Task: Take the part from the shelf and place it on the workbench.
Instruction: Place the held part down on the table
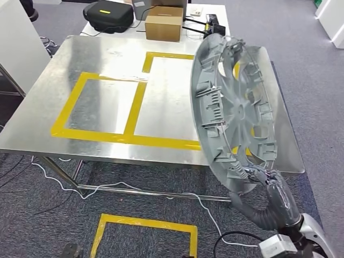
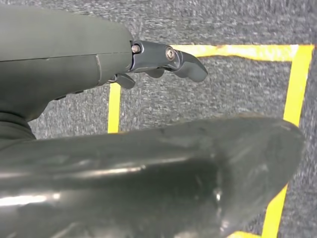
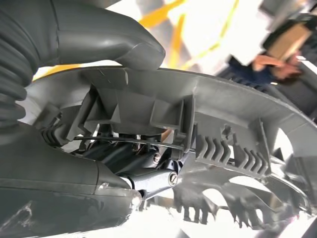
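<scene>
The part is a large grey plastic wheel cover, held upright on its edge over the right side of the metal workbench. My right hand grips its lower rim from below, thumb on one face and fingers behind the ribs. In the right wrist view the wheel cover fills the frame, with my thumb pressed on its rim and dark fingers under it. My left hand hangs over the carpet, fingers apart, holding nothing.
The workbench carries yellow tape rectangles. A cardboard box and a black case sit on a white table behind it. White cables and a yellow taped square lie on the grey carpet in front.
</scene>
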